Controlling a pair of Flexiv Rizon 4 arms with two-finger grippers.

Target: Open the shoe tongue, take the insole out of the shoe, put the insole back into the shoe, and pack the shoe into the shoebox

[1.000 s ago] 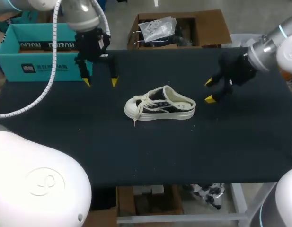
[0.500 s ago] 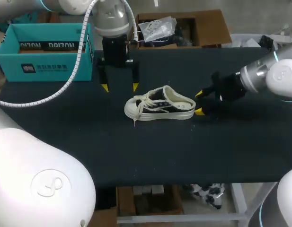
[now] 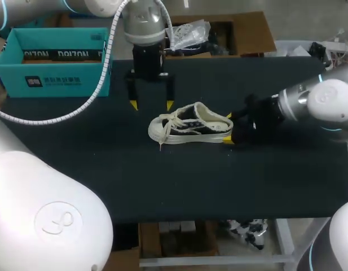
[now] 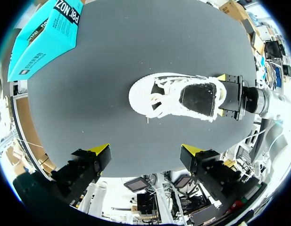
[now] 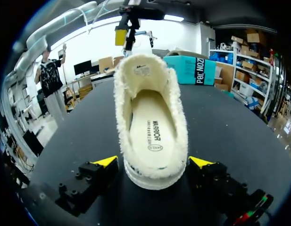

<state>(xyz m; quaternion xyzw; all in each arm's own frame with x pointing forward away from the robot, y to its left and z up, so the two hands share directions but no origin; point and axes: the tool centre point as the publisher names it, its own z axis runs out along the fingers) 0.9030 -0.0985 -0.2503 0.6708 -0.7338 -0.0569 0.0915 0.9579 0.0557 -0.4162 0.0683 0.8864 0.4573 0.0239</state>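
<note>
Closing in: left gripper (image 3: 152,105) and right gripper (image 3: 231,129) had both drawn up to the shoe (image 3: 190,124) from farther out.
Left gripper: came across from upper left of the frame to just above the toe end, centre frame. Fingers spread, nothing held.
Right gripper: slid in from the right to the heel. Fingers spread either side of it, no contact seen.
Shoe: unmoved on the table (image 3: 162,180), centre frame, toe pointing left.
Insole (image 5: 152,127): lay inside the shoe.
Tongue (image 4: 171,96): under loose laces, not yet lifted.
Meaning: likely heel to be braced, tongue next. First step not begun.
Box (image 3: 52,79): upper left of frame, open, well apart from the shoe.
Count: one shoe, one insole, one teal box, two grippers.
</note>
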